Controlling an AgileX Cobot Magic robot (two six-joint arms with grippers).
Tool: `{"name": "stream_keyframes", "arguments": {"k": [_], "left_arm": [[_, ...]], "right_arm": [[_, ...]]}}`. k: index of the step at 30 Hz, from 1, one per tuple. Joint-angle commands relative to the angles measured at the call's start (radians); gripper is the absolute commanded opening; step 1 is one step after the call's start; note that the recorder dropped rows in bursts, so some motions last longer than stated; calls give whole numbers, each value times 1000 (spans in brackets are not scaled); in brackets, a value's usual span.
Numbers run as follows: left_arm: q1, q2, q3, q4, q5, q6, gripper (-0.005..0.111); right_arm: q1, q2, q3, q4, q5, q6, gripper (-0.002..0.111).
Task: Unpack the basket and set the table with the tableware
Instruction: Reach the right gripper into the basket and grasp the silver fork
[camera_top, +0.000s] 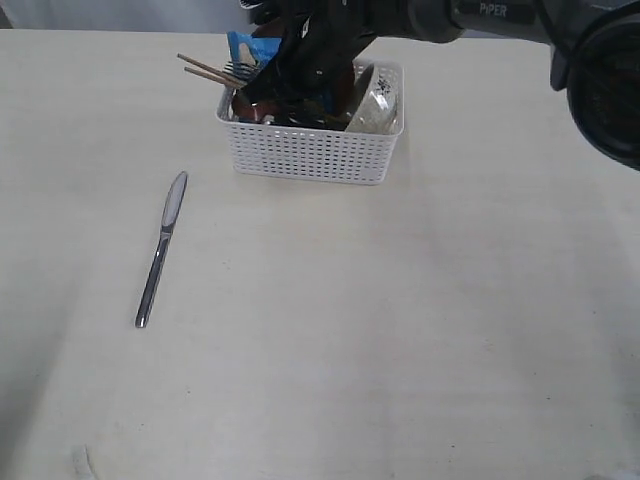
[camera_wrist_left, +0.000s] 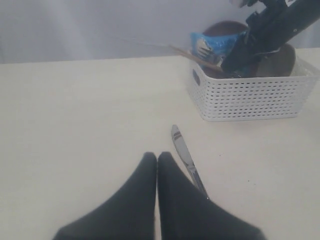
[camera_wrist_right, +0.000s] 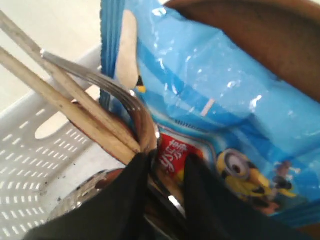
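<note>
The white basket (camera_top: 310, 155) stands at the back of the table (camera_top: 400, 330). Wooden chopsticks (camera_top: 205, 70) and a steel fork (camera_top: 240, 70) stick out of its left end. My right gripper (camera_top: 265, 95) reaches down into it. In the right wrist view its fingers (camera_wrist_right: 170, 162) stand a little apart, with the fork's (camera_wrist_right: 110, 85) handle running between them beside the chopsticks (camera_wrist_right: 60, 95). A brown plate (camera_wrist_right: 250, 30) and a steel cup (camera_wrist_right: 80, 192) sit in the basket. The steel knife (camera_top: 160, 250) lies on the table at left. My left gripper (camera_wrist_left: 157, 157) hangs shut well above the table.
A blue snack packet (camera_wrist_right: 215, 100) leans against the brown plate inside the basket, right behind my right fingers. The right arm (camera_top: 480, 15) crosses over the basket from the upper right.
</note>
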Motion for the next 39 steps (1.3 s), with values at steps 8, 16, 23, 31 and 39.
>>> {"name": "stream_keyframes", "arguments": {"k": [8, 16, 23, 31, 39], "left_arm": [[-6, -3, 3, 1, -2, 0, 0], [-6, -3, 3, 1, -2, 0, 0], [-6, -3, 3, 1, -2, 0, 0], [-6, -3, 3, 1, -2, 0, 0], [-6, -3, 3, 1, -2, 0, 0]], "right_arm": [[-4, 43, -1, 1, -7, -22, 13], [-4, -3, -1, -6, 20, -72, 0], [-3, -100, -1, -6, 36, -76, 0], [-3, -177, -1, -2, 91, -73, 0], [23, -270, -1, 22, 132, -43, 0]]}}
